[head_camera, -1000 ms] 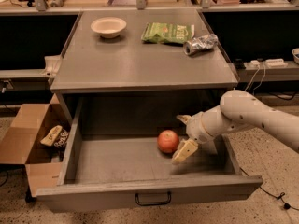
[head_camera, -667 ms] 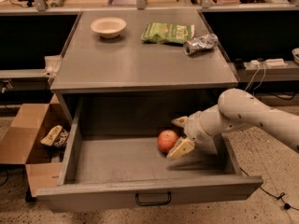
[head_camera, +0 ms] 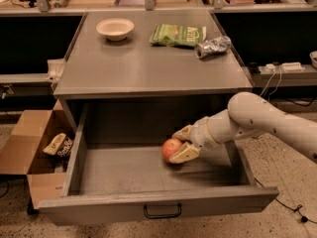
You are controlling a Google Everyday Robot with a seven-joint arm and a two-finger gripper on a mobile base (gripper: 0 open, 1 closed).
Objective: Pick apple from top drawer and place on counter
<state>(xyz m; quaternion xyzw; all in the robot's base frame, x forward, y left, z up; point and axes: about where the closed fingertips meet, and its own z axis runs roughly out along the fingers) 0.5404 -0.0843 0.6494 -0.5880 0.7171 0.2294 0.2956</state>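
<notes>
The top drawer [head_camera: 158,206] stands pulled wide open below the counter [head_camera: 148,66]. The red-orange apple [head_camera: 168,147] lies right of the middle of the drawer floor. My gripper [head_camera: 173,147] reaches in from the right at the end of the white arm [head_camera: 257,118]. Its two tan fingers [head_camera: 186,153] sit on the far and near sides of the apple and close on it. The apple rests at or just above the drawer floor.
On the counter are a white bowl [head_camera: 115,28], a green chip bag [head_camera: 178,34] and a crumpled silver can [head_camera: 212,47]. An open cardboard box [head_camera: 27,150] with snack packs [head_camera: 58,144] stands on the floor left of the drawer. Cables lie at the right.
My gripper has moved left and closed in around the apple; the apple has shifted slightly left with it.
</notes>
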